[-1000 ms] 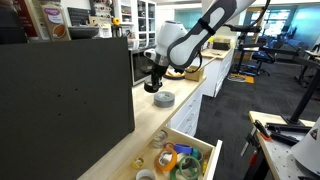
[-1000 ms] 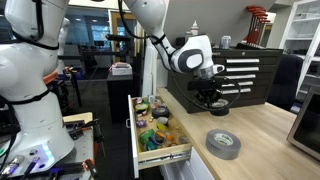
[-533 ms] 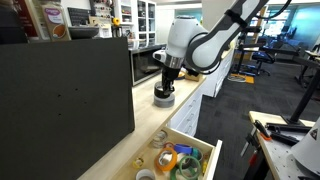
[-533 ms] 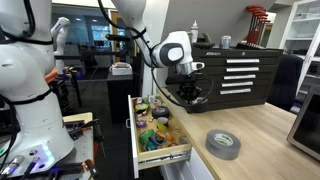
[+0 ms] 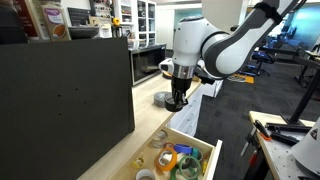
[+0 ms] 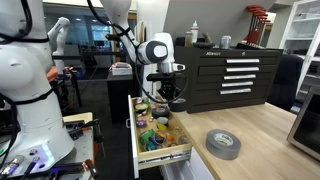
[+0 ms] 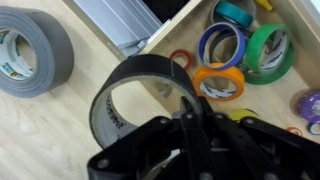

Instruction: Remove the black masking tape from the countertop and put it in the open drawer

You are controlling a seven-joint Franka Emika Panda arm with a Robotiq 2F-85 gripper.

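One beige countertop (image 6: 270, 127), black toolchest (image 6: 236, 76).

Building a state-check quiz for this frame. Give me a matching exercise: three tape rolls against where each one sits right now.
Things:
1. black masking tape
2. grey roll
3. orange roll

Places:
A. lying in the open drawer
B. held in the gripper
C. lying flat on the countertop

Pairs: 1-B, 2-C, 3-A
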